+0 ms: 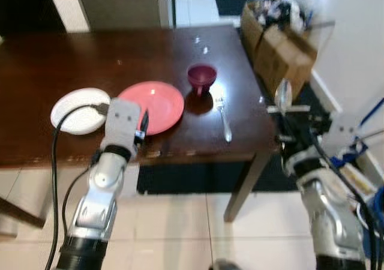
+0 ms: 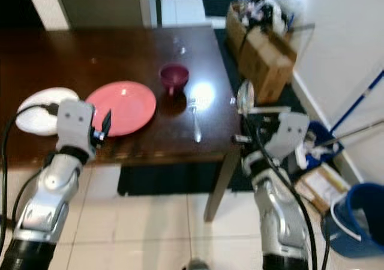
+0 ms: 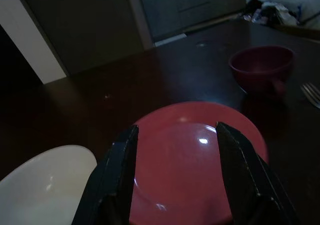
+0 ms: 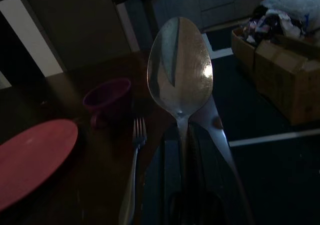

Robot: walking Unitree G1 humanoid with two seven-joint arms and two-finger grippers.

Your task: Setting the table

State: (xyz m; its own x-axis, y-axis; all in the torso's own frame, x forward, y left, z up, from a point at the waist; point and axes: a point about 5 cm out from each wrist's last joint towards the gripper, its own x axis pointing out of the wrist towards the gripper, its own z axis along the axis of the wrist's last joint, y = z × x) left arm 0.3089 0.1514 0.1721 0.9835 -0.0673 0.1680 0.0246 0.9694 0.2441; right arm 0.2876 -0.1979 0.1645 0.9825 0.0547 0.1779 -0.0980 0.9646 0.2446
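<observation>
From the head cameras, a dark wooden tabletop [image 1: 90, 54] carries a pink plate [image 1: 153, 106] near its front edge, a white plate [image 1: 78, 110] just beside it toward the left edge, a maroon cup [image 1: 201, 77] and a fork [image 1: 223, 117] toward the right edge. The right claw [image 2: 245, 123], off the tabletop's front right corner, is clamped on a spoon [image 2: 244, 96] (bowl upward). Cardboard boxes [image 1: 277, 45] stand beyond. The left wrist camera shows the left claw [image 3: 175, 165], fingers apart, hovering over the pink plate. The right wrist camera shows the spoon upright, fork and cup behind.
</observation>
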